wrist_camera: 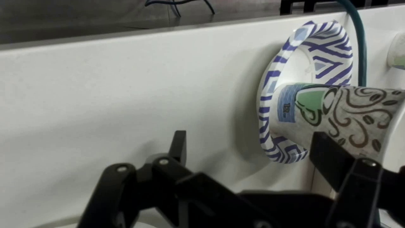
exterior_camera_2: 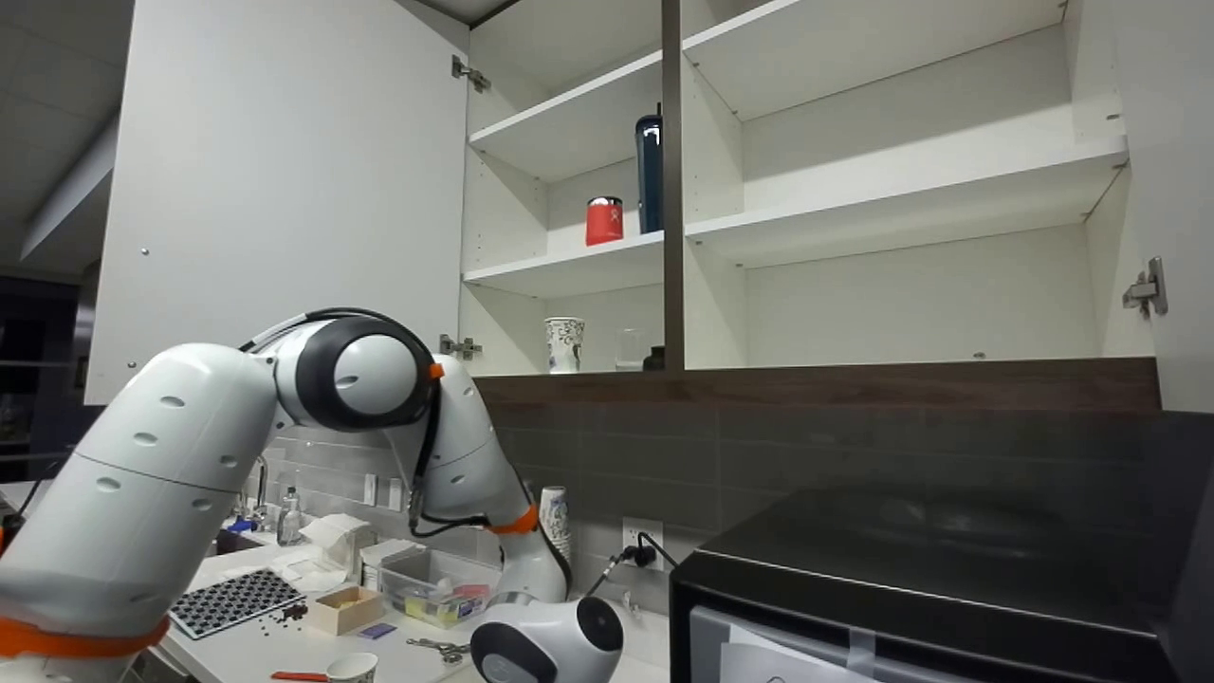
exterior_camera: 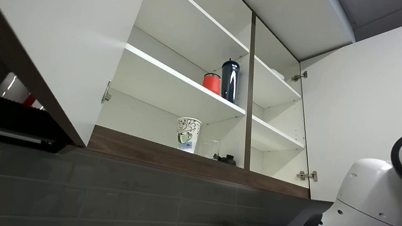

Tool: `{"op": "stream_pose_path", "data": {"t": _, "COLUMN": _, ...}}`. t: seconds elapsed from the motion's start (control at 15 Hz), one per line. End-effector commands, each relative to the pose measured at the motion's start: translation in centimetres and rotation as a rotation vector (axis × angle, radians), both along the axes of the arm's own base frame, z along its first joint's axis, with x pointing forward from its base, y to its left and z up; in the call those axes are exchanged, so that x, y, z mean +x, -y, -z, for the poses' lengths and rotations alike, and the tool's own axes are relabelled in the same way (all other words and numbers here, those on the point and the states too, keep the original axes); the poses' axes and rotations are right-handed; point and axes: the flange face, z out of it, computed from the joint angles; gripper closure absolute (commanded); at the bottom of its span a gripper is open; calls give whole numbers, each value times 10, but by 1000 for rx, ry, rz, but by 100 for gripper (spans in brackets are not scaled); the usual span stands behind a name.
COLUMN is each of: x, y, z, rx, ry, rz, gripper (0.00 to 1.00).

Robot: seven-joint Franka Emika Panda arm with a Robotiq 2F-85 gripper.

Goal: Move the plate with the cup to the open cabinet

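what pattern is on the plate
The plate has purple angular stripes and bluish patches on white, clearest in the wrist view.

On my feed I get cabinet (exterior_camera: 159, 90) bright in both exterior views; wall tiles (exterior_camera: 129, 205) dim at 7 o'clock and glare on dark tumbler (exterior_camera: 229, 80) in an exterior view. Wrist view: soft shadow on worktop (wrist_camera: 110, 95), 8 o'clock of plate (wrist_camera: 297, 68); fingers (wrist_camera: 178, 147) near-black.
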Motion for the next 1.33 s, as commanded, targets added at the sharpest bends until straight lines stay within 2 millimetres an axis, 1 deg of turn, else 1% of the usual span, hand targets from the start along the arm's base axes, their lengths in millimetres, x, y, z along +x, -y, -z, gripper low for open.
{"op": "stream_pose_path", "data": {"t": 0.0, "x": 7, "y": -3, "z": 20, "rx": 34, "ry": -5, "rz": 19, "gripper": 0}}
{"op": "stream_pose_path", "data": {"t": 0.13, "x": 12, "y": -5, "z": 27, "rx": 50, "ry": -5, "rz": 16, "gripper": 1}}
{"op": "stream_pose_path", "data": {"t": 0.2, "x": 15, "y": -6, "z": 29, "rx": 54, "ry": -4, "rz": 16, "gripper": 6}}
{"op": "stream_pose_path", "data": {"t": 0.27, "x": 18, "y": -7, "z": 31, "rx": 59, "ry": -5, "rz": 16, "gripper": 21}}
{"op": "stream_pose_path", "data": {"t": 0.33, "x": 21, "y": -9, "z": 34, "rx": 62, "ry": -6, "rz": 12, "gripper": 32}}
{"op": "stream_pose_path", "data": {"t": 0.53, "x": 29, "y": -12, "z": 38, "rx": 70, "ry": -4, "rz": -3, "gripper": 56}}
{"op": "stream_pose_path", "data": {"t": 0.6, "x": 31, "y": -14, "z": 39, "rx": 73, "ry": -5, "rz": -9, "gripper": 60}}
{"op": "stream_pose_path", "data": {"t": 0.67, "x": 33, "y": -14, "z": 39, "rx": 75, "ry": -5, "rz": -13, "gripper": 43}}
{"op": "stream_pose_path", "data": {"t": 0.73, "x": 35, "y": -15, "z": 40, "rx": 77, "ry": -6, "rz": -17, "gripper": 31}}
{"op": "stream_pose_path", "data": {"t": 0.87, "x": 37, "y": -17, "z": 41, "rx": 81, "ry": -5, "rz": -32, "gripper": 28}}
{"op": "stream_pose_path", "data": {"t": 1.0, "x": 38, "y": -18, "z": 42, "rx": 92, "ry": -8, "rz": -47, "gripper": 6}}
{"op": "stream_pose_path", "data": {"t": 1.13, "x": 37, "y": -19, "z": 41, "rx": 104, "ry": -6, "rz": -64, "gripper": 1}}
{"op": "stream_pose_path", "data": {"t": 1.2, "x": 36, "y": -20, "z": 41, "rx": 113, "ry": -6, "rz": -85, "gripper": 2}}
{"op": "stream_pose_path", "data": {"t": 1.27, "x": 35, "y": -20, "z": 42, "rx": 115, "ry": -11, "rz": -98, "gripper": 25}}
